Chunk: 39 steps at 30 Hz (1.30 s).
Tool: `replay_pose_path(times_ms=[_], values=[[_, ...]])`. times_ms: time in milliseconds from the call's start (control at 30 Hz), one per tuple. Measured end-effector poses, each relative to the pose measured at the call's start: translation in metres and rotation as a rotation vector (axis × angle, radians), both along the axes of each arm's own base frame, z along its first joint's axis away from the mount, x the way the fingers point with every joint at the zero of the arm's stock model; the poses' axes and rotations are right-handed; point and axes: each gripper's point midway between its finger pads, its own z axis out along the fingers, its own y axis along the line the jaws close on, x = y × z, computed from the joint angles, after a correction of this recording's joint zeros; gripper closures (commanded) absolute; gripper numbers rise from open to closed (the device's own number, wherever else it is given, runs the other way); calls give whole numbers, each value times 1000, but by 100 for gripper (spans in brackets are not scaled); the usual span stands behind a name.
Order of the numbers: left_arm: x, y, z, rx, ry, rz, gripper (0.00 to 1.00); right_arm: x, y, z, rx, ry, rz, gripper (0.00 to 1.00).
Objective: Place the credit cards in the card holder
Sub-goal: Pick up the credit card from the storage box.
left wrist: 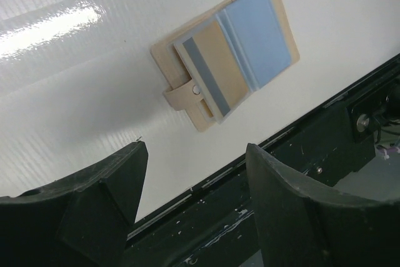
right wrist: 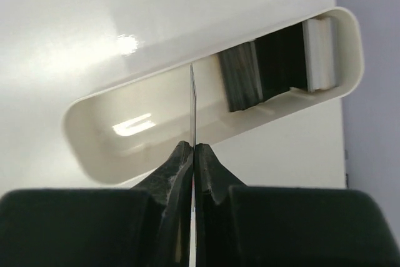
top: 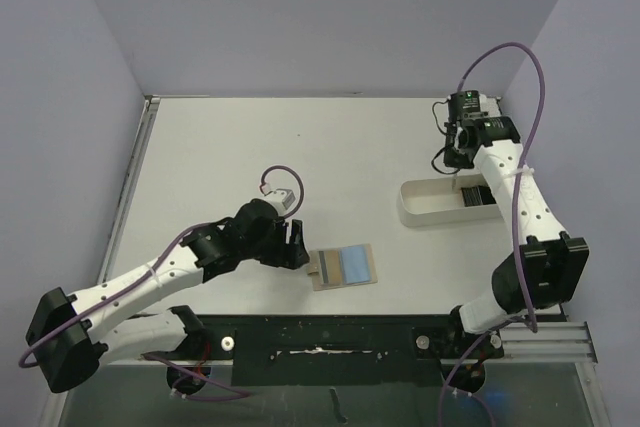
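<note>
Tan leather card holder [top: 343,267] lies spread open on the table [top: 250,147] near the front edge, blue lining up. Left gripper [top: 297,244] sits just beside it, jaws wide and empty. Right gripper [right wrist: 192,151] pinches one credit card [right wrist: 192,98] edge-on above the white tray [right wrist: 87,148], where more credit cards [right wrist: 262,70] lie at one end

From high behind the near edge, looks steeply down on the whole counter [top: 250,147]. From the left wrist, peers past the left hand [left wrist: 194,151] at close range onto the open wallet [left wrist: 231,60], also lying mid-frame in the overhead view. From the right wrist, faces down, very near, over the white tray [right wrist: 112,154], shared with the overhead view's right side.
</note>
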Motion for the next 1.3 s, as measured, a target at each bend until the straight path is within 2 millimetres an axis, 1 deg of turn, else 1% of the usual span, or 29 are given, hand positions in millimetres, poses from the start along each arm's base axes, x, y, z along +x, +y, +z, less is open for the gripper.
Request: replay_pose_path(times_ms=[67, 133, 200, 300, 400, 467, 567, 700, 767, 867, 1033, 1133, 1200, 1300], values=[[-1, -5, -7, -1, 29, -7, 41, -7, 27, 11, 62, -58, 28, 100], [-3, -10, -13, -5, 66, -11, 43, -21, 53, 16, 130, -92, 63, 100], [-5, -16, -16, -18, 93, -16, 44, -34, 81, 16, 212, -110, 128, 100], [-6, -24, -14, -55, 120, -16, 44, -53, 121, 12, 331, -124, 242, 100], [-7, -33, -6, -116, 136, -11, 41, -74, 166, 4, 514, -145, 382, 100], [-6, -42, 5, -177, 144, 0, 40, -88, 186, 3, 633, -165, 440, 100], [-2, -54, 32, -311, 128, 16, 38, -108, 211, 10, 805, -219, 510, 100], [0, -62, 74, -512, 89, 37, 38, -131, 235, 33, 984, -296, 603, 100], [1, -63, 95, -604, 71, 43, 41, -141, 241, 44, 1054, -327, 638, 100], [2, -62, 116, -705, 50, 53, 45, -151, 249, 59, 1153, -372, 678, 100], [6, -62, 142, -814, 19, 57, 47, -164, 258, 77, 1284, -407, 718, 100], [6, -62, 155, -873, 1, 52, 52, -169, 263, 88, 1332, -416, 742, 100], [6, -62, 159, -897, -3, 46, 56, -172, 266, 96, 1358, -425, 764, 100], [4, -63, 163, -933, 1, 35, 58, -176, 269, 104, 1390, -433, 793, 100]])
